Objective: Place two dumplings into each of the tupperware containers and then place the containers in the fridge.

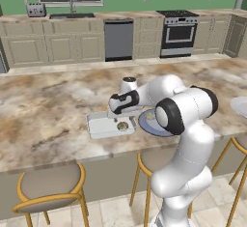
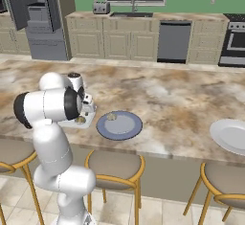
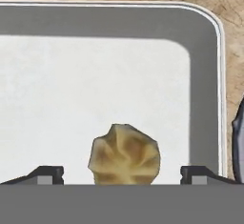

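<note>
- Hovering just above a shallow whitish container [image 3: 95, 94], the claw [image 3: 123, 173] has its two dark fingertips [image 3: 45, 174] spread wide to either side of a tan dumpling [image 3: 125, 154] that lies on the container floor, touched by neither tip; I judge this one to be freshly set down and free.
- That container sits on the marbled tabletop [image 1: 43, 110] just beside a round blue-grey plate [image 2: 119, 125], probably so the carry from plate to container stays short.
- One more dumpling [image 2: 111, 117] rests near the plate's far edge in the right base view, so the filling step looks unfinished.
- From the left base view, the container [image 1: 99, 124] reads as a pale tray with the dumpling [image 1: 122, 125] in its corner nearest the plate [image 1: 147, 123], and the arm crosses over both.
- I cannot make out a second container apart from the first in any view.
- Looking from the right base, the fridge [image 2: 40, 18] stands open at the far left wall, well apart from the tabletop, with dark shelves and door bins showing; the left base view looks instead toward a dishwasher [image 1: 118, 39] and an oven [image 1: 178, 34].
- Only the hand view gives the spread of the fingertips and the clear gap around the dumpling; the base views have the arm in front of the claw.
</note>
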